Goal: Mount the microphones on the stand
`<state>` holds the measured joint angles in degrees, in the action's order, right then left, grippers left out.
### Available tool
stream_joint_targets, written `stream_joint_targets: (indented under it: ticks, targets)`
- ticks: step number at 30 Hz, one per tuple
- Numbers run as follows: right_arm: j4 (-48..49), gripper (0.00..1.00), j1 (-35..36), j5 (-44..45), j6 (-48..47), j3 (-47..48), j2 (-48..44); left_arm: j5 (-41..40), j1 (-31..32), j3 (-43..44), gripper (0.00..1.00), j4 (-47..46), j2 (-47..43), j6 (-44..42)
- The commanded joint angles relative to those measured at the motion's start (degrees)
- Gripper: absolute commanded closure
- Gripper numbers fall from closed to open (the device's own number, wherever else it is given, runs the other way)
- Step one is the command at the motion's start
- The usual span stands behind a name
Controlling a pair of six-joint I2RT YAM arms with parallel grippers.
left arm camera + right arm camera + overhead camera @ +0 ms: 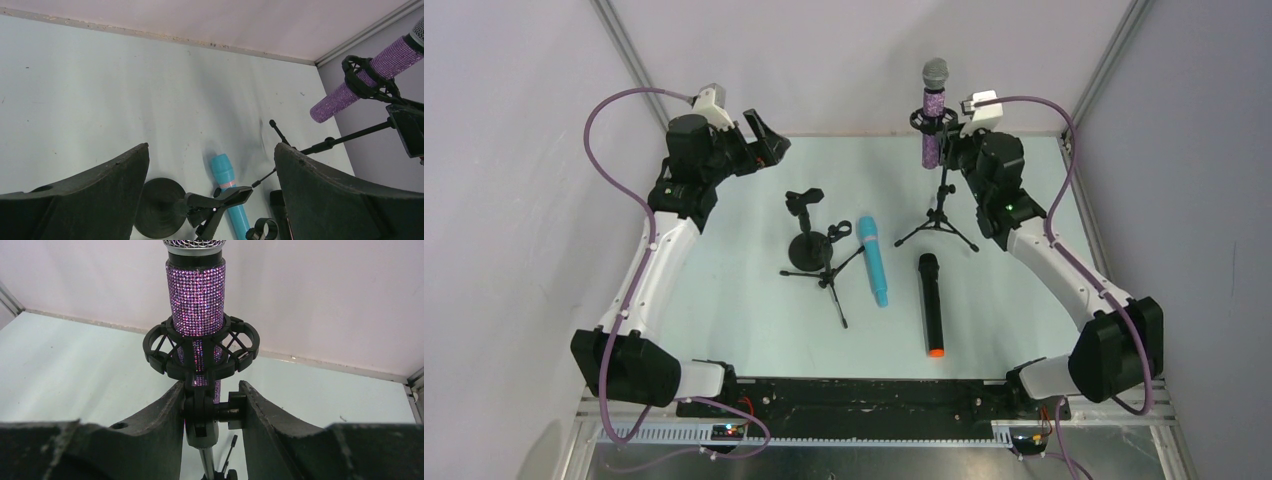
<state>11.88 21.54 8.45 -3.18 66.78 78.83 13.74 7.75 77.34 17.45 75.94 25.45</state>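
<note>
Working at the far right corner of the worktop (754, 330), the right tool (212, 410) pinches narrowly the joint of the upright tripod stand (940, 215), whose cradle carries the purple glittery microphone (196, 295); that one looks seated. The left tool (211, 147) hangs wide and empty by the far left corner. Next, I judge: let go, then fetch the light-blue microphone (873, 260) or the black microphone (931, 300), both lying mid-worktop. How firmly the cradle grips is unclear.
</note>
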Motion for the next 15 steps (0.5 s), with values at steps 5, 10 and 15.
stream_joint_targets:
  ticks: [5, 10, 15]
  targets:
    - [17.56, 1.0, -1.41, 1.63, 1.61, 5.73, 1.22, 0.06, 0.38, 1.03, 0.02, -1.83, -1.97, -0.56]
    - [22.41, 1.0, -1.88, 2.31, 2.03, 5.73, 3.11, 0.02, 0.38, 0.99, 0.02, -1.81, -1.99, -0.66]
    - [28.03, 1.0, -2.23, 2.99, 0.73, 6.36, 5.24, -0.02, 0.34, 1.03, 0.02, -1.85, -1.89, -0.72]
